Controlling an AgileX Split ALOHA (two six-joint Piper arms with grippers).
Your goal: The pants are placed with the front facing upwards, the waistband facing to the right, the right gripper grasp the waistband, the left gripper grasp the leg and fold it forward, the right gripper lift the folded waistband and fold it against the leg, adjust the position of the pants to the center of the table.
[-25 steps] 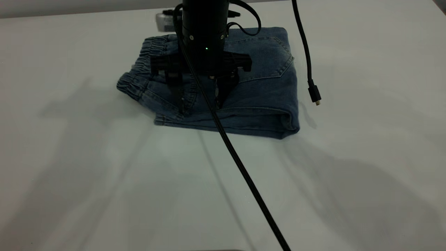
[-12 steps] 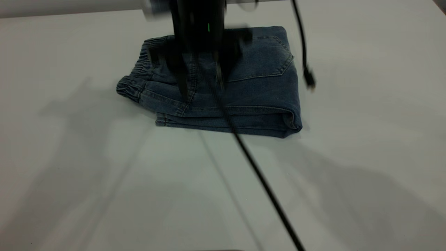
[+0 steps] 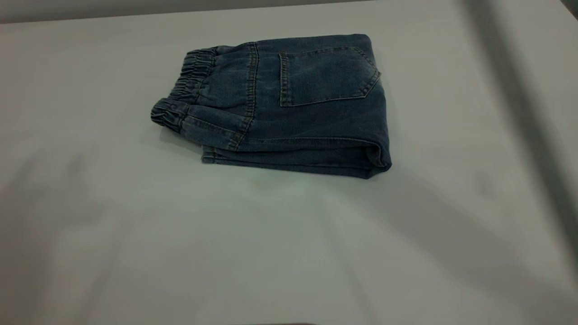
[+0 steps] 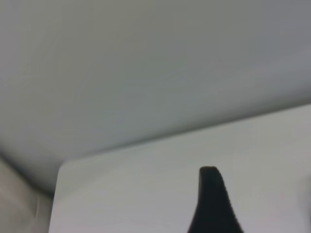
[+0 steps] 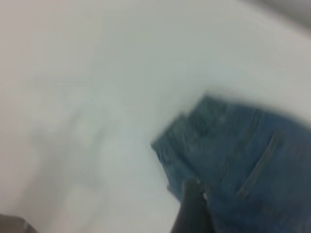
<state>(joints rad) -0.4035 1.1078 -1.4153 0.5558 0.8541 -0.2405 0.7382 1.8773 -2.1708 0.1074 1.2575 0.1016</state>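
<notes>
The pants (image 3: 289, 117) lie folded into a compact rectangle on the white table (image 3: 289, 253), toward its far side. Their back pocket (image 3: 325, 74) faces up. The ruffled waistband (image 3: 180, 97) is at the left end and the thick fold edge (image 3: 375, 158) at the right front. No gripper shows in the exterior view. In the right wrist view my right gripper (image 5: 219, 208) hovers above the pants (image 5: 243, 160), apart from them. The left gripper (image 4: 241, 204) is over bare table (image 4: 146, 194), away from the pants.
The table's far edge (image 3: 135, 11) runs along the top of the exterior view. Soft arm shadows (image 3: 519, 99) cross the tabletop. In the left wrist view a table corner (image 4: 60, 167) meets a pale wall (image 4: 146, 73).
The black gripper, which stood low over the pants a second ago, has risen out of the exterior view, but its trailing cable still crosses the right side. The folded pants have stayed in place.
</notes>
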